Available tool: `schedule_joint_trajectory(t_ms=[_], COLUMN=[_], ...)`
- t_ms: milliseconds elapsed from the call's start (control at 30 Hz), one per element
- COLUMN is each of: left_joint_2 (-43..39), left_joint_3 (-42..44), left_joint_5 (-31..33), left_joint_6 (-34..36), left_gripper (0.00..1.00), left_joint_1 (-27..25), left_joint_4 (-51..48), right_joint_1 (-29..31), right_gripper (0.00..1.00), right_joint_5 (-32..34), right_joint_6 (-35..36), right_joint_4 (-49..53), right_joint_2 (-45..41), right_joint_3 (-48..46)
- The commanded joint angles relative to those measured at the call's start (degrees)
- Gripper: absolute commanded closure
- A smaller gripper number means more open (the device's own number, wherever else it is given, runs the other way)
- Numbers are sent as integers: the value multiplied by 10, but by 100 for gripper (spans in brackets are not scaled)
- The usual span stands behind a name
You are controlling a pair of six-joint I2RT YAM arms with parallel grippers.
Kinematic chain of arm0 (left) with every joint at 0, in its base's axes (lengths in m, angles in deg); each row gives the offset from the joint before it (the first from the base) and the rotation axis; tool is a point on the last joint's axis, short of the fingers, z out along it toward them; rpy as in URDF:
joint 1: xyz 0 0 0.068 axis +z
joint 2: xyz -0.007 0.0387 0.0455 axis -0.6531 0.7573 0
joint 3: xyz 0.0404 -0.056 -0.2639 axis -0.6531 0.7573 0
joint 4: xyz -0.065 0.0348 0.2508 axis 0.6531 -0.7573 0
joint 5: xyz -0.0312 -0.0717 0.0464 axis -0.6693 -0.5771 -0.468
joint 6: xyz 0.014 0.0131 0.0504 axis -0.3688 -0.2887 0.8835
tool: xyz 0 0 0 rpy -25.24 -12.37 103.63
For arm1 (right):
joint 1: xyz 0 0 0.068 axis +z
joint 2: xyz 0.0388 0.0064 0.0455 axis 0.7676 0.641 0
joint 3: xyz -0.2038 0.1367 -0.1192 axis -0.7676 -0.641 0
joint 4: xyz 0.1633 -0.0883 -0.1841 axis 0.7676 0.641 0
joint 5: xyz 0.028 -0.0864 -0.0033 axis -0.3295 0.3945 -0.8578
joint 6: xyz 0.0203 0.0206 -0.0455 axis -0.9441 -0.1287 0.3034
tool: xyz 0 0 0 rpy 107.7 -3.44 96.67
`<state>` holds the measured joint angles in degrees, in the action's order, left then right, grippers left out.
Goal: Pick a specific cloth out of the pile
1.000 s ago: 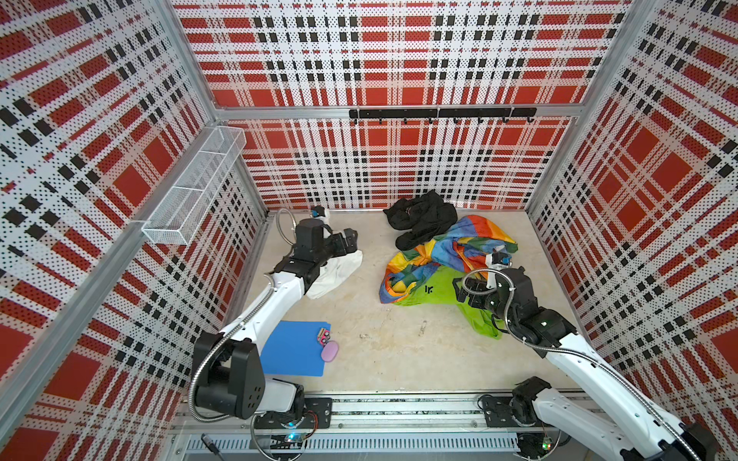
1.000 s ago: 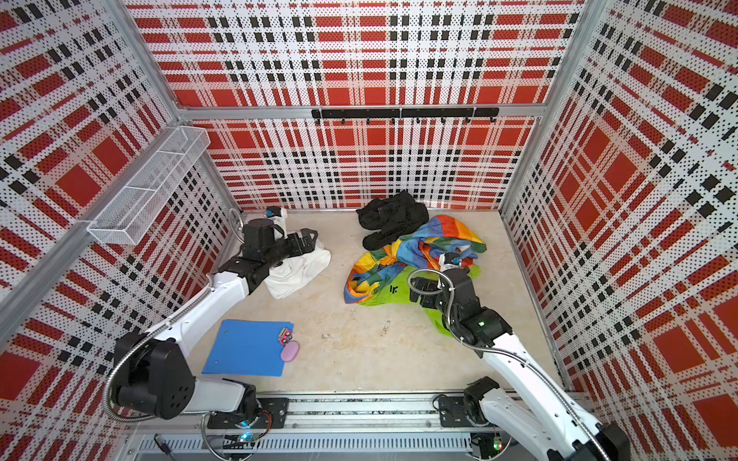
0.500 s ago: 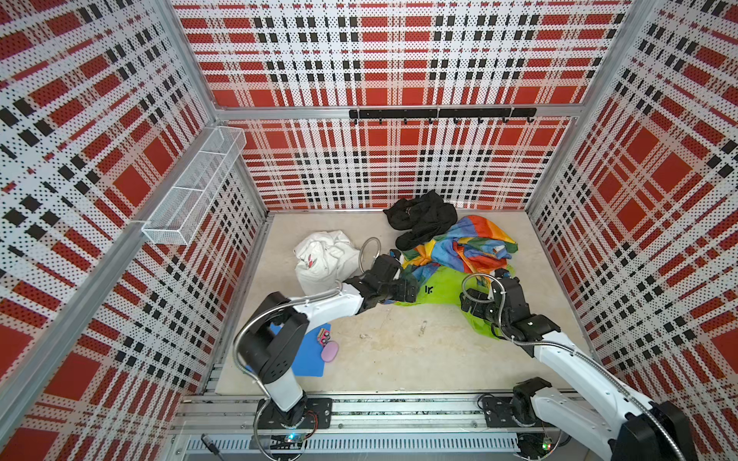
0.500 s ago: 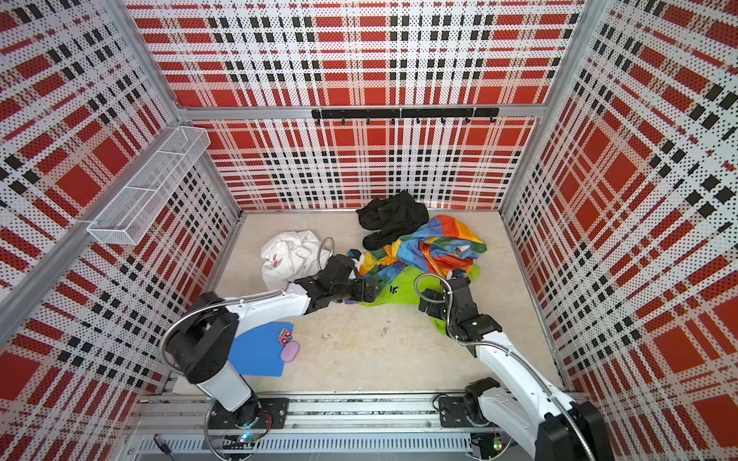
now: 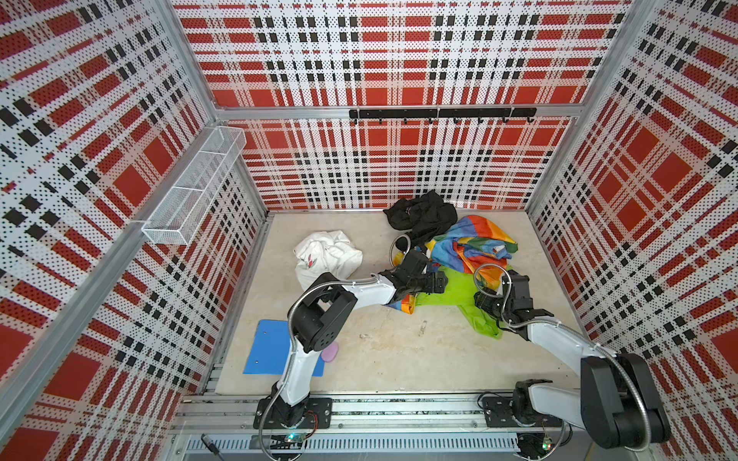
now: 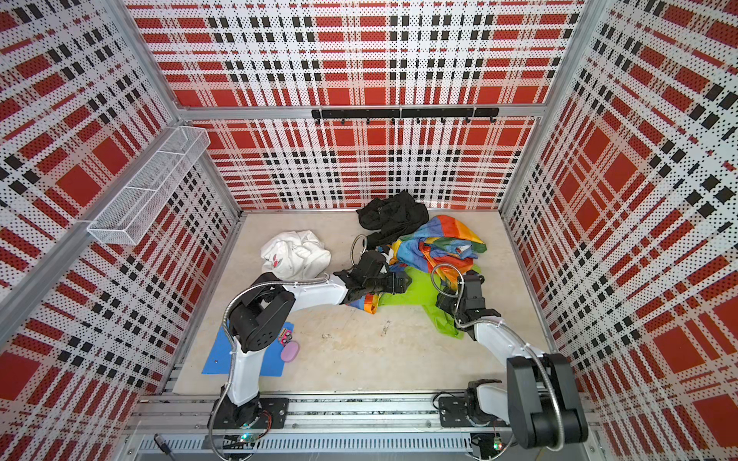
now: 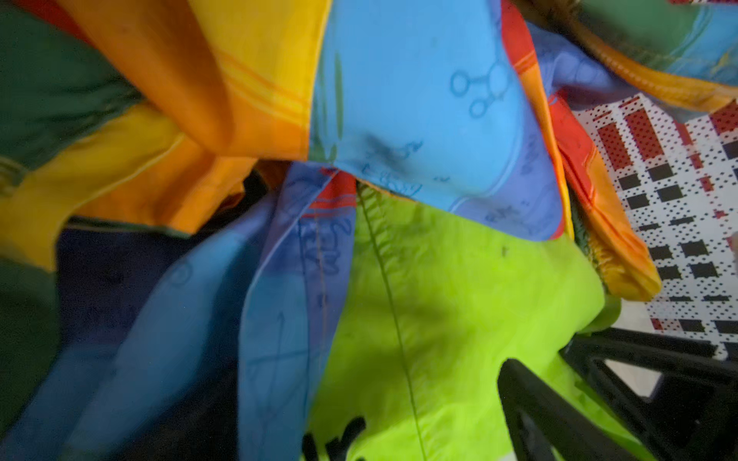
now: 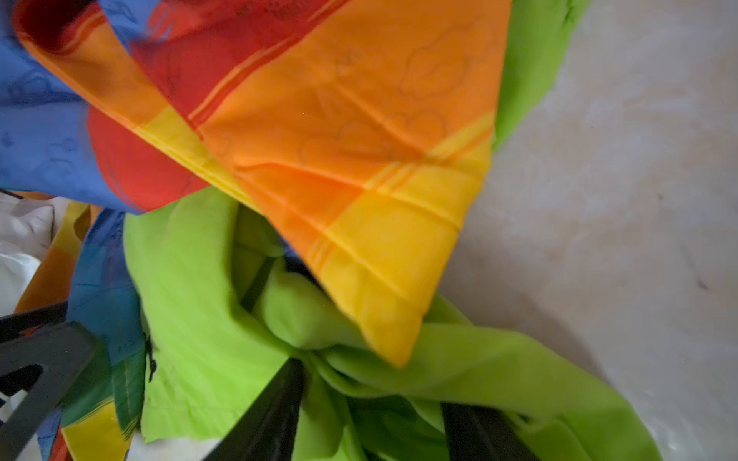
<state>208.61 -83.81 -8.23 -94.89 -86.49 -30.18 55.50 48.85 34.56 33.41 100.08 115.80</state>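
**A:** What has shifted?

**B:** The left arm has swung off the white cloth (image 5: 325, 255) and across to the pile (image 6: 423, 257). The right gripper (image 8: 371, 387) has drawn its jaws in.

**A:** Take it from the front.

**B:** Nearest is a blue mat (image 5: 267, 351) on the table (image 5: 399, 351). Next, the right gripper sits low on the lime-green garment (image 5: 451, 289). Its wrist view shows a green fold bunched between jaws standing partway apart, and I cannot tell whether they have bitten. Just beyond, the left gripper (image 5: 437, 280) hovers wide open and empty over the same green, at the edge of the rainbow cloth (image 5: 475, 243) that overlaps it. Farther back, the white cloth lies alone near the left wall, well apart from the pile. Farthest is the black garment (image 5: 419, 211), by the back wall.

**A:** Which step, then?

**B:** I judge the picking-out done, since the wanted piece lies clear of the heap. The arms seem busy with what remains.

**A:** And next?

**B:** If the green is to come up, the right jaws must close fully and rise slowly, because the rainbow cloth lying over it would likely drag. The left could pin that cloth down. Neither should sweep toward the white cloth.
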Motion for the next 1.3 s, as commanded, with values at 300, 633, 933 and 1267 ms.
schedule_joint_trajectory(t_ms=[300,633,933,1267], left_joint_2=[104,72,-111,-347], left_joint_3=[-117,-128,33,201], left_joint_5=[-48,-68,-117,-159], left_joint_6=[-27,-9,55,90], left_gripper=[1,1,1,1], left_joint_1=[-10,-2,13,53], left_joint_4=[62,81,107,99], right_joint_1=[-31,-38,-21,3], right_gripper=[47,43,26,2], right_joint_5=[14,13,39,50], right_joint_6=[42,81,110,116], right_joint_4=[-86,-70,-6,81], right_joint_2=[141,126,-32,-175], right_joint_3=[112,175,159,179])
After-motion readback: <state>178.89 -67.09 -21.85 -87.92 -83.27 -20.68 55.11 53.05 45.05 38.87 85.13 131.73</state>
